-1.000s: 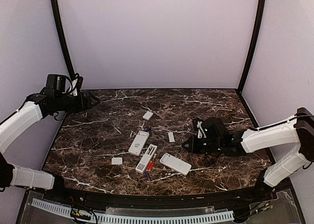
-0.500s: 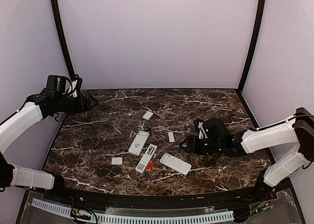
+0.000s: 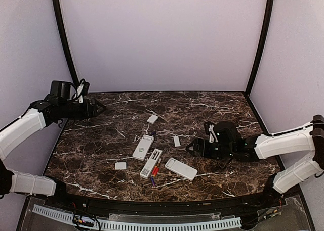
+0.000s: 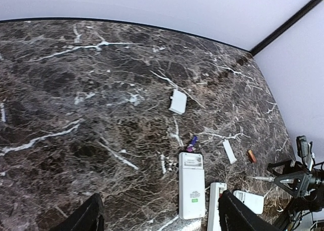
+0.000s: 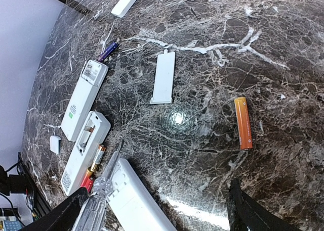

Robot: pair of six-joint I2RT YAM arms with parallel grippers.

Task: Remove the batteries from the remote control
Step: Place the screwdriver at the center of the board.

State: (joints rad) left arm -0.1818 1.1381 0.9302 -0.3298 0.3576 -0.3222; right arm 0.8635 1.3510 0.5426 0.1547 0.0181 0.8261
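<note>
Right gripper (image 5: 154,200): fingers spread wide, empty.
Left gripper (image 4: 162,213): wide, empty, far left.
Risk: we could nudge the loose orange battery (image 5: 243,122) into rolling.

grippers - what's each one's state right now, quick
Left gripper: open, holding nothing.
Right gripper: open, holding nothing; an orange battery lies loose nearby.

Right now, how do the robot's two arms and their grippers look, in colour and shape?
Both arms have smooth white shells on their long links: the left arm and the right arm. Their joints and wrists are black. The left gripper and the right gripper are black, each with two tapering fingers. A black cable loops behind the left gripper.
</note>
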